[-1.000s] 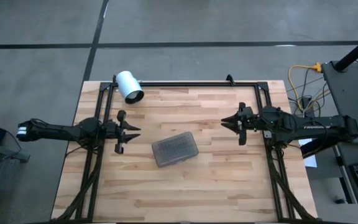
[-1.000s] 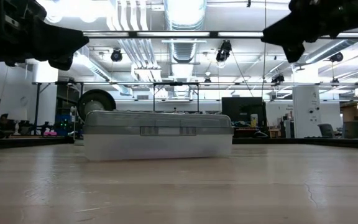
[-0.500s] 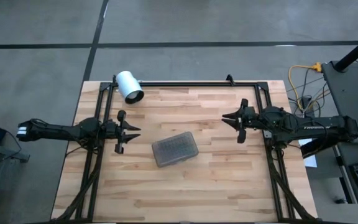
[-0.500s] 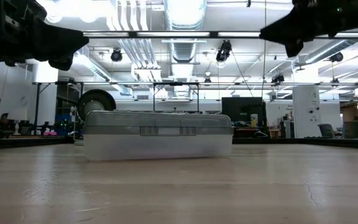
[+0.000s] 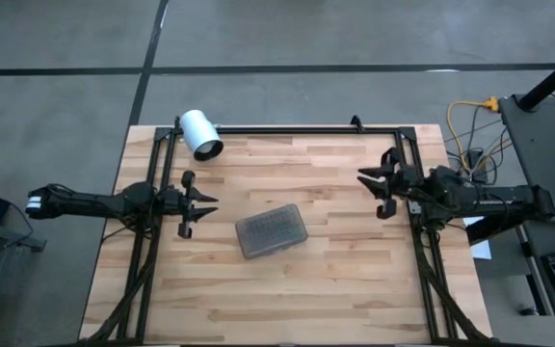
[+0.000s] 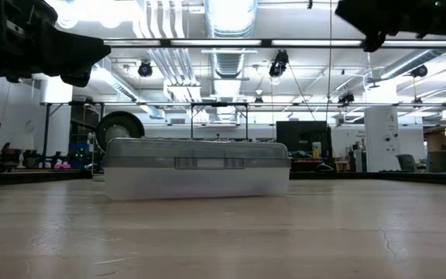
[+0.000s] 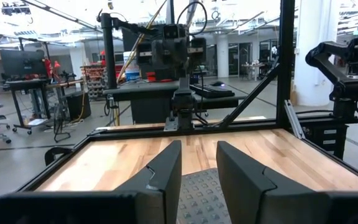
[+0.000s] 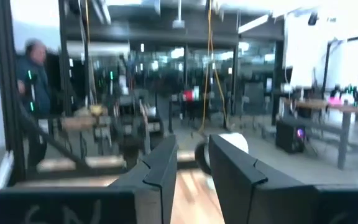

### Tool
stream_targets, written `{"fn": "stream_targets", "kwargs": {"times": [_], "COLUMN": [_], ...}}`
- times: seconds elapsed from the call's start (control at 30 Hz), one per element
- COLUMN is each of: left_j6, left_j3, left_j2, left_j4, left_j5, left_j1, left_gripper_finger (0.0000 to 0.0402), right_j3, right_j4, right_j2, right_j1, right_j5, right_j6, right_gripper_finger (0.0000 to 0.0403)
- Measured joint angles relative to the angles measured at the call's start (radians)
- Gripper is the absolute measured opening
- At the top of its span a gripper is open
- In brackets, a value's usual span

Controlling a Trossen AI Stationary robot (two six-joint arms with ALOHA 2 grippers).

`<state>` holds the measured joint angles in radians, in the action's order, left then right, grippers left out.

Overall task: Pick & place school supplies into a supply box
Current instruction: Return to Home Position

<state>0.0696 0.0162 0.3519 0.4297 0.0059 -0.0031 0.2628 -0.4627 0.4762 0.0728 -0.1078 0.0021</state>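
The shut box [image 5: 272, 230] lies just ahead of the left gripper [image 5: 210, 201], farther from the right gripper [image 5: 364, 176]; both are empty and slightly spread. Probably light, stiff and slick, it is best pinched across its narrow width at mid-length.

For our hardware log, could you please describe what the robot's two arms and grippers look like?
Both arms are slim, dark and jointed. The left gripper and right gripper each have two black, wedge-shaped fingers. The left arm carries a white band at its outer end.

Translucent dotted plastic box [image 5: 272, 231], wood table [image 5: 335, 280]
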Motion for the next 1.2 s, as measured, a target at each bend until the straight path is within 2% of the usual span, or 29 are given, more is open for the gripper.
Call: {"fn": "stream_targets", "kwargs": {"times": [0.43,0.57,0.77,0.97,1.2], "left_j6": [-0.001,-0.019,-0.027,-0.03,-0.039], "left_j3": [0.0,0.0,-0.006,-0.006,-0.006], "left_j2": [-0.021,-0.055,-0.122,-0.193,-0.273], "left_j4": [0.002,0.003,-0.016,-0.071,-0.132], "left_j5": [0.0,0.0,0.0,0.0,0.0], "left_j1": [0.0,0.0,0.0,0.0,0.0], "left_gripper_finger": [0.0086,0.0086,0.0086,0.0086,0.0086], "right_j3": [-0.057,-0.082,-0.093,-0.128,-0.161], "right_j4": [0.02,0.025,0.025,0.026,-0.022], "right_j2": [-0.228,-0.292,-0.384,-0.472,-0.467], "right_j1": [0.0,0.0,0.0,0.0,0.006], "right_j5": [0.001,-0.008,-0.093,-0.099,-0.105], "right_j6": [-0.017,-0.001,-0.005,-0.028,-0.063], "right_gripper_finger": [0.0069,0.0075,0.0084,0.0086,0.0074]}}
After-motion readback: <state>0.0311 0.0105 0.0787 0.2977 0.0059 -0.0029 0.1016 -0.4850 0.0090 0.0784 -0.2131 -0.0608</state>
